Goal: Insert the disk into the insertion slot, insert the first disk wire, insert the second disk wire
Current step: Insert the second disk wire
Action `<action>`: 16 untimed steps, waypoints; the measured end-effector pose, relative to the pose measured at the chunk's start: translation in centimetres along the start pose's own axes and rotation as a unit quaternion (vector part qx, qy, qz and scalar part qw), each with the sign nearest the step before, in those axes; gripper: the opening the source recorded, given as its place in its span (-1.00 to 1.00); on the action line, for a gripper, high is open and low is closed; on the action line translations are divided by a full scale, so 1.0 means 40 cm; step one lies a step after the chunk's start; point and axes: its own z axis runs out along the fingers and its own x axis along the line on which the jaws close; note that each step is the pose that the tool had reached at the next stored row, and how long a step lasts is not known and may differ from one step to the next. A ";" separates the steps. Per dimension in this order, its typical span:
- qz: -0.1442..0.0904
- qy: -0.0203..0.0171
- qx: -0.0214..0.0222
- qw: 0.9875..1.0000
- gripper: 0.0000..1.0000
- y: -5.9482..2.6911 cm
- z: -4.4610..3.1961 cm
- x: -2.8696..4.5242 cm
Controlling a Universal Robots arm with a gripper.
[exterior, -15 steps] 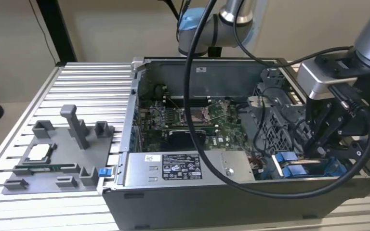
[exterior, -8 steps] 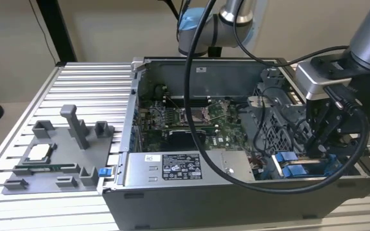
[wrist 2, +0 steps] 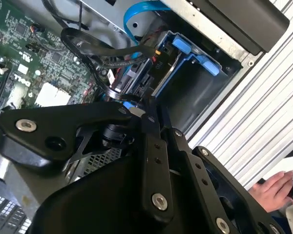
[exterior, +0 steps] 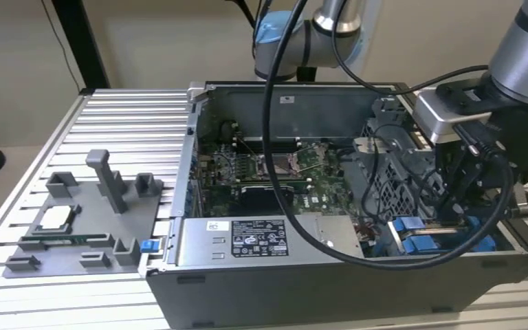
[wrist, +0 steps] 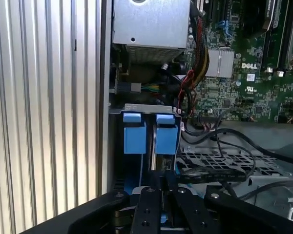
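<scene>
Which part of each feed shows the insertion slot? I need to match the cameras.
Exterior view: insertion slot in the case's near corner, at the exterior view's right.
Second wrist view: insertion slot between the cables and the ribbed table.
First wrist view: insertion slot against the case wall.
Shared landmark: green motherboard.

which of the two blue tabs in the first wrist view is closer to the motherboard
The blue tab beside the black cables; the other blue tab sits toward the ribbed table.

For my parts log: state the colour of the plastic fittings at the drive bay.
Bright blue fittings, clearest in the first wrist view, beside the insertion slot.
</scene>
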 end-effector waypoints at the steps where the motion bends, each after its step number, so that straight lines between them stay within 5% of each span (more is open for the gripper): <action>1: 0.000 0.000 0.002 1.000 -1.00 0.000 0.001 -0.002; 16: -0.001 0.000 0.017 1.000 -1.00 -0.001 0.033 -0.011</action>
